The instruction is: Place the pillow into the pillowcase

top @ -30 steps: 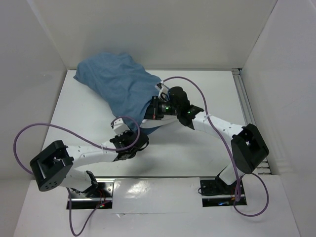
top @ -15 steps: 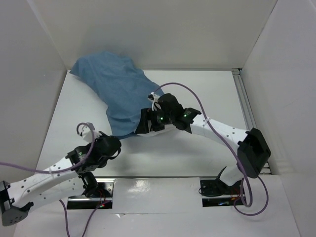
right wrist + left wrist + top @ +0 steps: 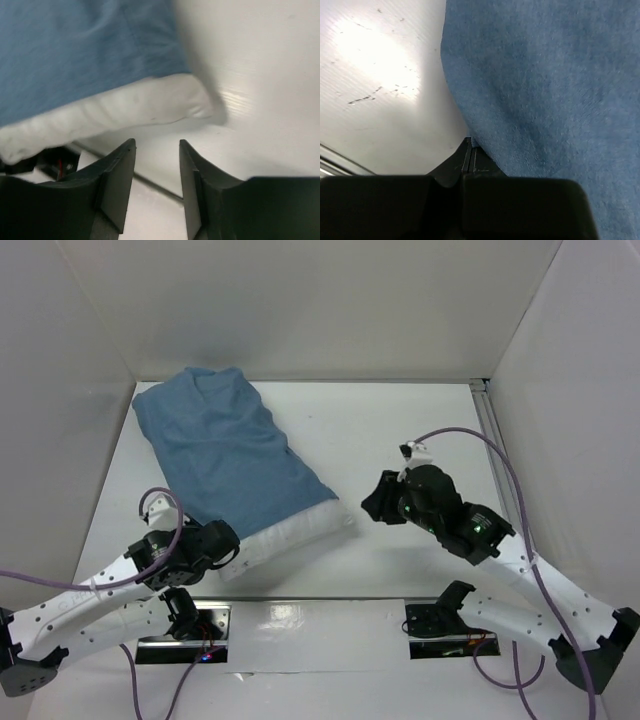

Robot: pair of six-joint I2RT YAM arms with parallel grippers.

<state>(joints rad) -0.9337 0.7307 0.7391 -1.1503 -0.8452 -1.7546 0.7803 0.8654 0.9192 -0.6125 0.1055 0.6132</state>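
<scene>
The blue pillowcase (image 3: 215,455) lies slantwise on the table's left half, filled out by the pillow. The pillow's white end (image 3: 292,533) sticks out of the near opening. My left gripper (image 3: 232,540) sits at the near-left corner of that end, shut. In the left wrist view its fingers (image 3: 468,150) are pressed together, and the blue pillowcase (image 3: 545,85) lies against their tip; its edge is pinched between them. My right gripper (image 3: 370,503) hangs open to the right of the pillow, apart from it. The right wrist view shows the right gripper (image 3: 156,146) holding nothing, with the pillow's white edge (image 3: 125,110) and the pillowcase (image 3: 75,45) beyond.
White walls close in the table on the left, back and right. A metal rail (image 3: 497,445) runs along the right edge. The arm mounts (image 3: 185,625) (image 3: 440,623) stand at the near edge, and purple cables (image 3: 160,502) loop off both arms.
My right gripper has opened, let go of the pillowcase and drawn back to the right. The left arm rose and shifted to the near left. The covered pillow now lies flat, its white end showing.
</scene>
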